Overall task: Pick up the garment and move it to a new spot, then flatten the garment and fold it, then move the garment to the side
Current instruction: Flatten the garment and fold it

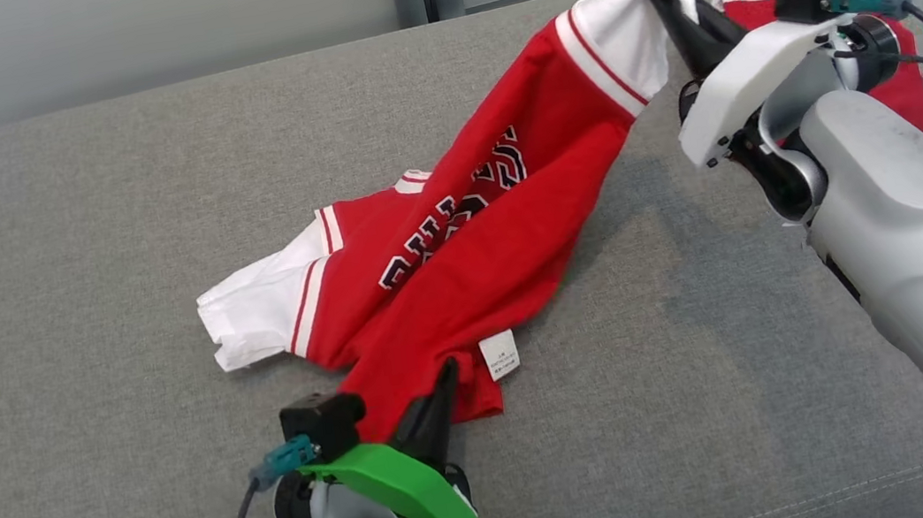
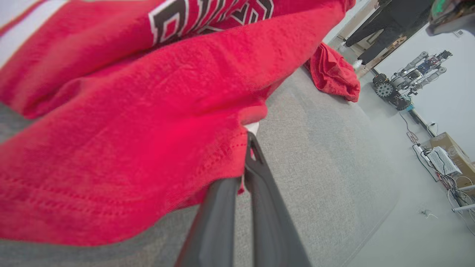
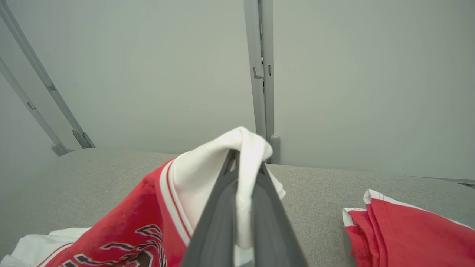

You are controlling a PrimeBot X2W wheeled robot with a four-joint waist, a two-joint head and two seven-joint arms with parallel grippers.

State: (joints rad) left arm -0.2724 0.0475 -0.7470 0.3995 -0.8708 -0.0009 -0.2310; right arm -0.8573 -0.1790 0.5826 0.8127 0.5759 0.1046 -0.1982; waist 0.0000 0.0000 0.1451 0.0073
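We are gripping the garment [image 1: 469, 245] by its red hem in our left gripper [image 1: 448, 372], its white sleeve in our right gripper [image 1: 659, 1].

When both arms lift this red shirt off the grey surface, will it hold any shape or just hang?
Probably floppy: the red shirt sags between the right gripper, pinching its white sleeve, and the left gripper at the hem. Likely light, since a small pinch holds one end up. The middle would probably drag on the grey surface.
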